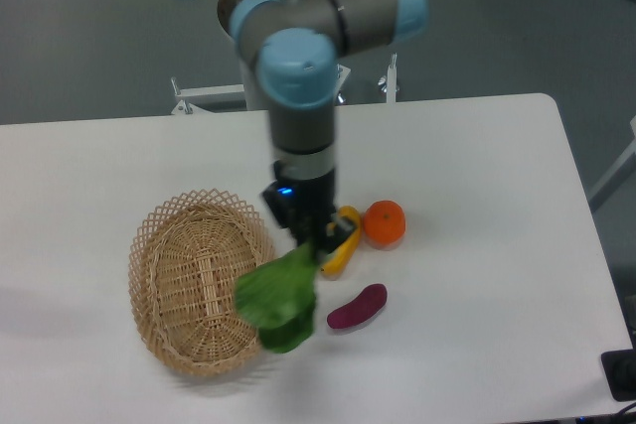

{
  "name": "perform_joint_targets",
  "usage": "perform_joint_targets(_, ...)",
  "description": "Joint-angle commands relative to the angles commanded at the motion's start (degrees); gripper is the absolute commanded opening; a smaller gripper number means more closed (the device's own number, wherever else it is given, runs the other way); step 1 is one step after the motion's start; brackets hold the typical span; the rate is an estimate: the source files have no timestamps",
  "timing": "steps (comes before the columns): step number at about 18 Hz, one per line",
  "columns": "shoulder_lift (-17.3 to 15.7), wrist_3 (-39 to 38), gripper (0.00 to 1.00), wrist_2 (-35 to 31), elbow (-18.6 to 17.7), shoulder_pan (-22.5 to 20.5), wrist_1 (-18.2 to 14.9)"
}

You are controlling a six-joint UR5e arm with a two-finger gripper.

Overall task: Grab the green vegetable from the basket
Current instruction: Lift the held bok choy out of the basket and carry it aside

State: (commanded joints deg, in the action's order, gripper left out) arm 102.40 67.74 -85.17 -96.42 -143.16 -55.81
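Observation:
The green vegetable [279, 300] is a leafy bunch hanging from my gripper [310, 241], above the right rim of the basket [174, 290]. The gripper points down and is shut on the vegetable's upper stem end; the fingertips are partly hidden by the leaves. The leaves droop down and left, overlapping the basket's right edge in the view. The oval tan wicker basket lies on the white table at the left and shows nothing inside.
A yellow oblong vegetable [343, 245] lies just right of the gripper, partly behind it. An orange fruit [385, 222] sits to its right. A purple eggplant-like piece [358, 307] lies in front of them.

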Motion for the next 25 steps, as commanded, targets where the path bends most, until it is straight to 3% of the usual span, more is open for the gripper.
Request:
perform_joint_targets(5, 0.00, 12.30, 0.31, 0.00, 0.17, -8.35, -1.85)
perform_joint_targets(9, 0.00, 18.12, 0.31, 0.00, 0.18, -12.05, -1.85)
perform_joint_targets(25, 0.09, 18.21, 0.31, 1.14, 0.44, -12.50, -1.76)
